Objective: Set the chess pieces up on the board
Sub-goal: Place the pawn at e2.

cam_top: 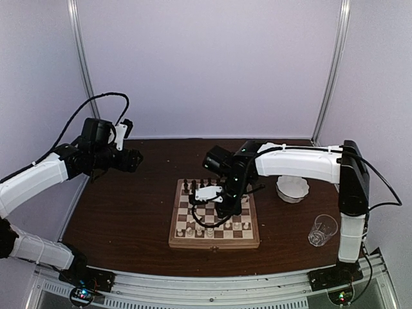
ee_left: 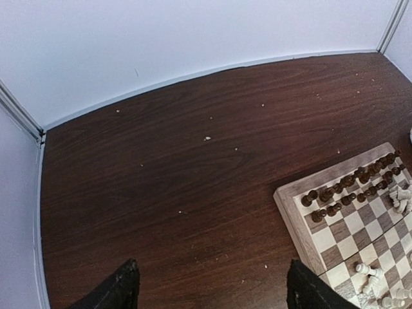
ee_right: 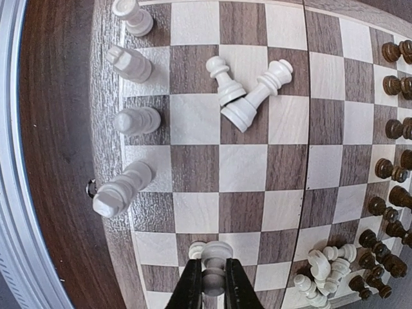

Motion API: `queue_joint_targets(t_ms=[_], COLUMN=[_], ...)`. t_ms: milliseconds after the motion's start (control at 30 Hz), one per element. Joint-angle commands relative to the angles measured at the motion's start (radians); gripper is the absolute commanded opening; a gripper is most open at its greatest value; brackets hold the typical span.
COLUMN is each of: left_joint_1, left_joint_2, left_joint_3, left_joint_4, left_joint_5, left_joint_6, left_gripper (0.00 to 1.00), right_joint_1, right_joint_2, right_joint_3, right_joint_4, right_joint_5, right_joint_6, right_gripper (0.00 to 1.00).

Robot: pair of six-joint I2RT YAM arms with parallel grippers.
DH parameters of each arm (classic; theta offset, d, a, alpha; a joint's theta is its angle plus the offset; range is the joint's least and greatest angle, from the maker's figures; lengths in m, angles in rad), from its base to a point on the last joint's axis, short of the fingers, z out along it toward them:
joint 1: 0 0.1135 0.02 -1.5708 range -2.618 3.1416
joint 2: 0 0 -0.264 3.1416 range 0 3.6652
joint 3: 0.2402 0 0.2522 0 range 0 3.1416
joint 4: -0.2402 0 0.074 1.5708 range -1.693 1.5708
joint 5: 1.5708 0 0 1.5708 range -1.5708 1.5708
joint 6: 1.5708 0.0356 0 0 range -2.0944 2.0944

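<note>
The board (cam_top: 214, 243) lies at the table's middle. Dark chess pieces (cam_top: 199, 185) stand in rows along its far edge, also seen in the left wrist view (ee_left: 351, 183) and the right wrist view (ee_right: 393, 129). My right gripper (ee_right: 214, 265) is over the board (ee_right: 116, 212), shut on a white piece (ee_right: 217, 248) held just above a near square. Several white pieces (ee_right: 132, 64) stand on the near row, two (ee_right: 244, 96) lie crossed mid-board, and a heap (ee_right: 325, 267) lies to one side. My left gripper (ee_left: 212, 293) is open and empty, raised left of the board (ee_left: 290, 206).
A white scalloped bowl (cam_top: 292, 188) sits right of the board. A clear plastic cup (cam_top: 322, 230) stands at the near right. White walls close the table at the back and both sides.
</note>
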Motion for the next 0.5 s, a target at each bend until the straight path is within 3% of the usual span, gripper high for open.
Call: queue_joint_targets(t_ms=[0,467], left_joint_1=[0.002,0.006], left_joint_2=[-0.053,-0.079], left_joint_3=[0.013,0.003], left_joint_4=[0.076,0.076], left_joint_5=[0.039,0.054], left_joint_6=[0.022,0.025], left_gripper=[0.79,0.79], right_joint_1=[0.021,0.049], right_joint_2=[0.028,0.07], right_joint_3=[0.042,0.045], right_joint_4=[-0.016,-0.026], right_joint_5=[0.057,0.062], right_joint_6=[-0.013,-0.013], right_gripper=[0.05,0.06])
